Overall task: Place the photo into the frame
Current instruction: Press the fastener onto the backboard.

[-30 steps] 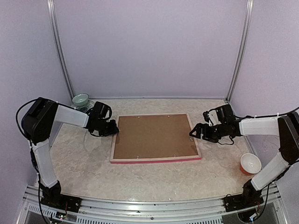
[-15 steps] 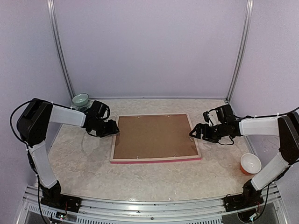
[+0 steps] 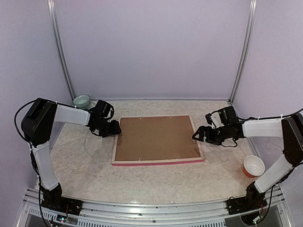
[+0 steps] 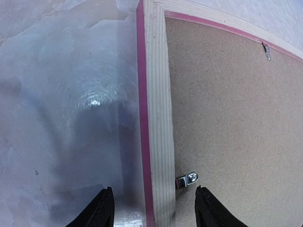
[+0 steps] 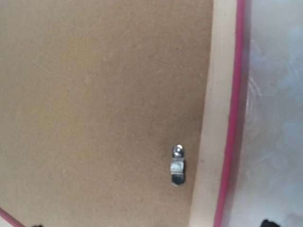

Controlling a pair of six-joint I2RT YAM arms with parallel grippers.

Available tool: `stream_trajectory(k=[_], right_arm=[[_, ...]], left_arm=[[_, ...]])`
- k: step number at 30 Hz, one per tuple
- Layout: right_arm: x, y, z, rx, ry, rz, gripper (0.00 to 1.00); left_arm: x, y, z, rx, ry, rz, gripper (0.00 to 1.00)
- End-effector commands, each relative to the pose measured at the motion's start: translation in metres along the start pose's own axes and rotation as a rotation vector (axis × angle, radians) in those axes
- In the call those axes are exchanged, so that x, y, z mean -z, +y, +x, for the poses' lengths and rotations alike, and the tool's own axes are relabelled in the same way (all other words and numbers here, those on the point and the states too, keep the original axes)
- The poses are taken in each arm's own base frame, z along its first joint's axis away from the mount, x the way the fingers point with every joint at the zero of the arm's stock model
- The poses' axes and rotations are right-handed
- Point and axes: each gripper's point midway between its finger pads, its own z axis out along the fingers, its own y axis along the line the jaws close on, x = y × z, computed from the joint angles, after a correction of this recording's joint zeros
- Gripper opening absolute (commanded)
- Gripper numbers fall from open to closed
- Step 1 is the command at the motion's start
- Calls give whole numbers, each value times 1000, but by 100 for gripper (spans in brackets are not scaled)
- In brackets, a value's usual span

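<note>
Straddling the frame, left end effector

Plain lilac walls close in the back and both sides, with two slim metal posts in the rear corners; the table is pale, marbled, softly glossy under even light

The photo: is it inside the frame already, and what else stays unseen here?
- Photo: unseen in every view; the backing board covers the frame opening.
- Frame front: faces down; only its pink edge shows.
- Right gripper: jaws almost wholly cut off by the right wrist view's bottom edge.
</note>
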Motion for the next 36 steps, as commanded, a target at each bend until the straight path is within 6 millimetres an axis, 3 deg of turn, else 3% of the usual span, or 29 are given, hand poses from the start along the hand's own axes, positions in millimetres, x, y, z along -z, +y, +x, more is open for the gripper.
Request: stream_trajectory(k=[1, 21, 31, 36], right_arm=[[5, -2, -9, 4, -20, 7, 99], [2, -3, -6, 3, -14, 3, 99], [2, -3, -9, 8, -17, 7, 99], [1, -3, -9, 4, -11, 2, 99]], left_arm=[[-10, 1, -2, -38, 12, -52, 57], [-18, 5, 0, -44, 22, -91, 41], [-13, -1, 0, -46, 21, -73, 42], [-7, -11, -14, -54, -8, -52, 43]])
